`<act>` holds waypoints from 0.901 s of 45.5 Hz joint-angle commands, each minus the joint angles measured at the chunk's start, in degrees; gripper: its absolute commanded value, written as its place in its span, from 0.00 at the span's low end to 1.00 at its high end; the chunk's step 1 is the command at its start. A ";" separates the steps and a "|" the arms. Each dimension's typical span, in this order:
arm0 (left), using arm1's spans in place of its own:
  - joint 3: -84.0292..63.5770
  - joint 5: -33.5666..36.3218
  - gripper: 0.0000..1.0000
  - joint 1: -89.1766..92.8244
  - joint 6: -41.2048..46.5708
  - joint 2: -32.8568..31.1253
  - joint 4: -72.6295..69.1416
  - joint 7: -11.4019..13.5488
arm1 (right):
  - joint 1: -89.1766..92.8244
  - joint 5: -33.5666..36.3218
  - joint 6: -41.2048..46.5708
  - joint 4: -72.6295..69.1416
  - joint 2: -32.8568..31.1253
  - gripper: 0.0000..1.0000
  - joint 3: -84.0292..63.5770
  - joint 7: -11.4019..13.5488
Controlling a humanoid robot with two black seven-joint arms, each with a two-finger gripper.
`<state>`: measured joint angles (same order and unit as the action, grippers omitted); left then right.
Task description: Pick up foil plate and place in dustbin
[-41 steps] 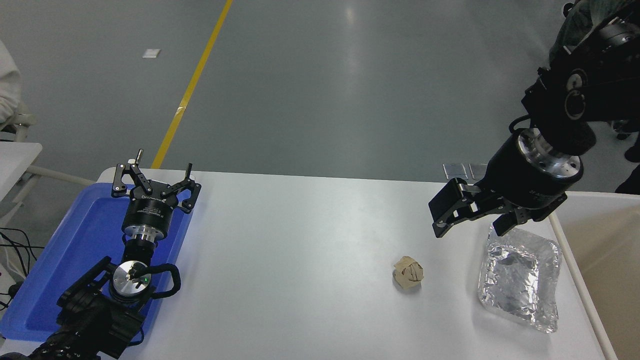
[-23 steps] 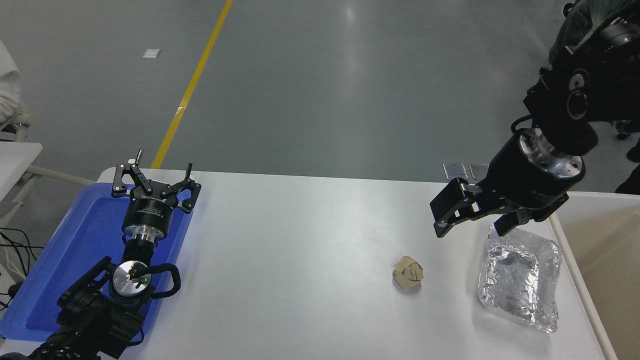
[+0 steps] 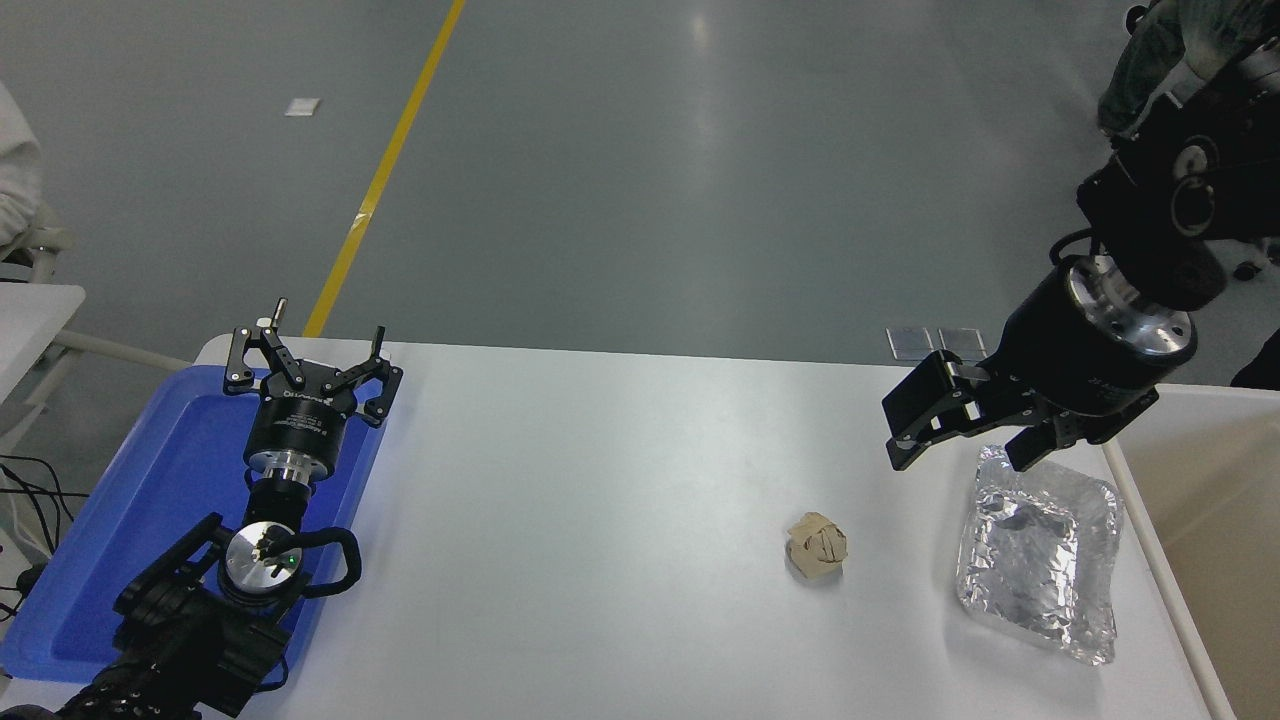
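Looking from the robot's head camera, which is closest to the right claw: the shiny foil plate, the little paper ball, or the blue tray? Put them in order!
From the right gripper:
1. The foil plate, just below it, near the table's right edge.
2. The paper ball, lower left of it, on the white table.
3. The blue tray, far across at the table's left end, under the parked left gripper.

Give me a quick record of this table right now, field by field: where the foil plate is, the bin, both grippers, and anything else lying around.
foil plate: flat on the white table, near its right edge, not held
dustbin: right of the table, open-topped, only partly in view
right gripper: open, above the plate's far left corner, holding nothing
left gripper: open, parked over the blue tray at lower left
paper ball: on the table, left of the plate, apart from it
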<state>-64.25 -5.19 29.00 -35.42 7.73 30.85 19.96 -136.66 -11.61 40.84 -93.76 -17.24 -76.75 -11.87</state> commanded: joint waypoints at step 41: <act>0.00 0.00 1.00 0.00 0.00 0.00 0.00 -0.01 | 45.86 -22.75 -22.38 30.57 -15.28 1.00 0.29 -0.08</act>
<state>-64.25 -5.19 29.00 -35.51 7.74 30.85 19.95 -101.56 -33.37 24.60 -68.27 -32.03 -77.39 -11.91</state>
